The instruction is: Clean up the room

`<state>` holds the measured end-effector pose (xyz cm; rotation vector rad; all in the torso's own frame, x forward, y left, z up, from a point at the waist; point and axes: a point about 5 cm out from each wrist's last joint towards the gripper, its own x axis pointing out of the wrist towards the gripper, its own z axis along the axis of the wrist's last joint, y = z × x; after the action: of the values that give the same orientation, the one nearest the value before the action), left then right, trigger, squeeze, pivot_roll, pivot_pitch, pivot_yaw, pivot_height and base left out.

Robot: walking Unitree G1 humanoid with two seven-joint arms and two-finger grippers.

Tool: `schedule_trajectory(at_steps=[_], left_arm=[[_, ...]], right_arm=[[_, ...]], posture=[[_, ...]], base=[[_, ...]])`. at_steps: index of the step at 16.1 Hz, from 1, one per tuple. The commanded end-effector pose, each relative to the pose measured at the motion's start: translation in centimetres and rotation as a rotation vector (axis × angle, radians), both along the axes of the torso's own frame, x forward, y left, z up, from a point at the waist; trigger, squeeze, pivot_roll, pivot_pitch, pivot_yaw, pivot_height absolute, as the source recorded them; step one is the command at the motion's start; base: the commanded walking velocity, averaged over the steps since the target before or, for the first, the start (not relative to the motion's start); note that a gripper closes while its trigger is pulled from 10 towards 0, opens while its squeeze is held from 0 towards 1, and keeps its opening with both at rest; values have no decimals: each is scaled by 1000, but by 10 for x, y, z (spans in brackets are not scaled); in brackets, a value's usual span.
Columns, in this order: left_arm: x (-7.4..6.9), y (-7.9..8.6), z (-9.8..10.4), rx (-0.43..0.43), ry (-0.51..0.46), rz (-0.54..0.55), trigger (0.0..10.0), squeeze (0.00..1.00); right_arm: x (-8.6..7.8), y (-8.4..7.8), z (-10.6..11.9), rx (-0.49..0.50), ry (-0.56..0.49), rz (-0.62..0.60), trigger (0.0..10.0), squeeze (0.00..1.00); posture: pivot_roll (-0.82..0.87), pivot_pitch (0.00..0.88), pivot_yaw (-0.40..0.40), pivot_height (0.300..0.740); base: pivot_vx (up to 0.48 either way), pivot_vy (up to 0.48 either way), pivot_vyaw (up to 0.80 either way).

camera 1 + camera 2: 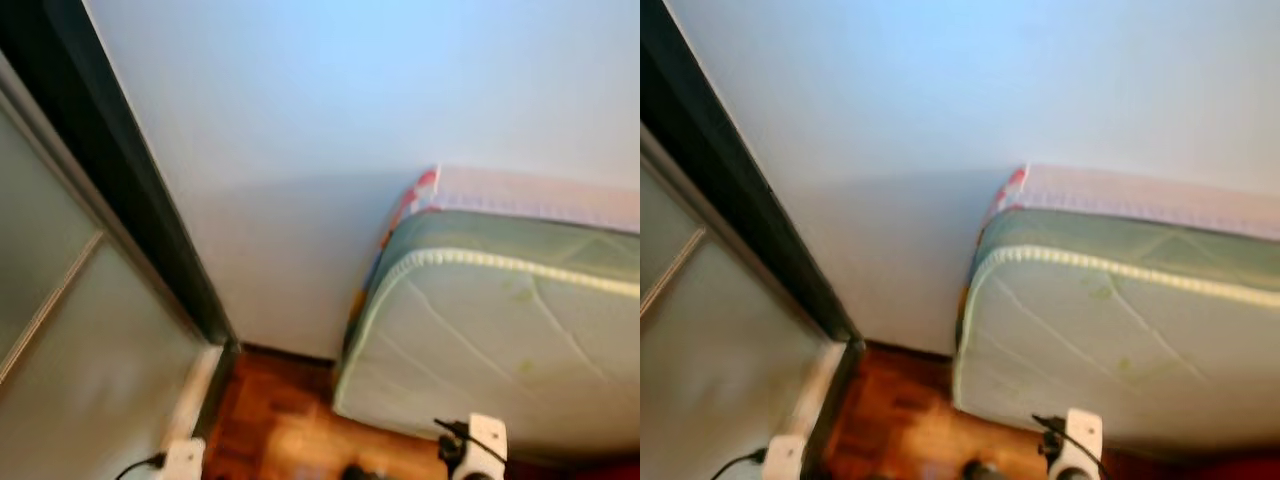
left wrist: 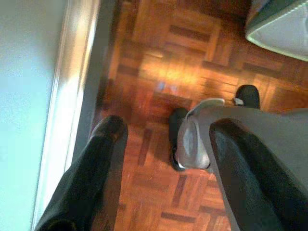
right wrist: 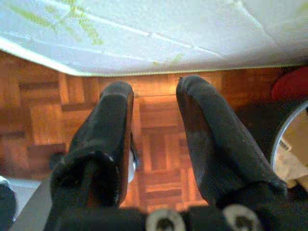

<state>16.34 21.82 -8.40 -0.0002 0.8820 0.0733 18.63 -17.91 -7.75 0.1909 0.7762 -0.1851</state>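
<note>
Wall (image 1: 330,150): pale, bare, straight ahead.
Mattress (image 1: 500,340): leaning against the wall, standing on the parquet floor (image 2: 163,72).
Sliding door (image 1: 70,330): on the left.
Left hand (image 2: 163,139): fingers spread, empty, hanging over the floor.
Right hand (image 3: 154,103): fingers parted, empty, near the mattress edge.
Progress: nothing picked up yet; judged early, no clutter visible here.

1. Wall (image 1: 330,110): pale blue-white, plain.
2. Mattress (image 1: 500,340): pale green-white, quilted in stitched lines, faint yellow-green marks; corded seam along its edge.
3. Bedding (image 1: 415,195) at the mattress corner: pink-white, with red, blue and yellow at its edge.
4. Floor (image 2: 183,62): reddish-brown parquet, blocks in a basket-weave pattern.
5. Door frame (image 1: 120,170): black; panel (image 1: 90,370) beside it grey-green.
6. Left gripper (image 2: 168,144) and right gripper (image 3: 151,101): black fingers.
7. Red object (image 3: 291,82), unidentified.
</note>
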Motion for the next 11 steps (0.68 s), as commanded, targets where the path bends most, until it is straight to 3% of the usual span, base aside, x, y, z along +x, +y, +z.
schedule_trajectory(at_steps=[1, 5, 11], left_arm=[[81, -32, 34, 49, -47, -114, 10000, 0], [75, -23, 32, 49, -35, -101, 10000, 0], [77, -23, 33, 42, -44, -102, 10000, 0]], right_arm=[[40, -12, 18, 36, 13, 80, 10000, 0], [38, -12, 17, 33, 22, 79, 10000, 0], [38, -12, 17, 34, 18, 73, 10000, 0]], posture=[[75, 0, -8, 740], [74, 0, -6, 740], [79, 0, -4, 740]], base=[[0, 0, -700], [0, 0, -702], [0, 0, -703]])
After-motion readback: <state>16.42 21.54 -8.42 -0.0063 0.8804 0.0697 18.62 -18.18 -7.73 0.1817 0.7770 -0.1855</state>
